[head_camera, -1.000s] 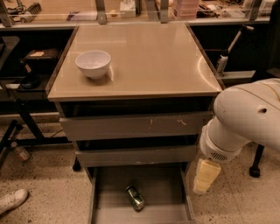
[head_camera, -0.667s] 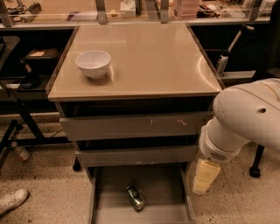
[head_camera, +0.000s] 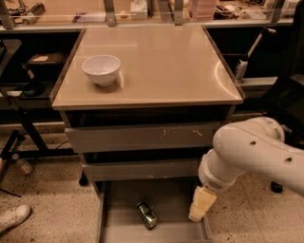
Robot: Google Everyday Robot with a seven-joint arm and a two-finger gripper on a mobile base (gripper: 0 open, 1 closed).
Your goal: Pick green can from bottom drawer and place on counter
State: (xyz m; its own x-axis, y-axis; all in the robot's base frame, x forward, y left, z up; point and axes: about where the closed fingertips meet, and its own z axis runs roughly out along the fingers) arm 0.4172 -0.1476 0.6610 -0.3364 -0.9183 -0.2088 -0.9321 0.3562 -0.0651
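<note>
The green can (head_camera: 147, 214) lies on its side on the floor of the open bottom drawer (head_camera: 173, 199), near the middle front. My gripper (head_camera: 201, 205) hangs from the big white arm (head_camera: 251, 152) over the drawer's right side, to the right of the can and apart from it. The beige counter (head_camera: 166, 61) caps the cabinet above.
A white bowl (head_camera: 101, 69) stands on the counter's left side. Two shallower grey drawers (head_camera: 142, 137) stick out slightly above the bottom one. A cluttered bench (head_camera: 142, 9) runs behind. A shoe (head_camera: 12, 217) is on the floor at left; dark equipment (head_camera: 285, 90) is at right.
The arm has come down and to the left, bringing the gripper lower over the drawer's right side. The can and bowl have not moved.
</note>
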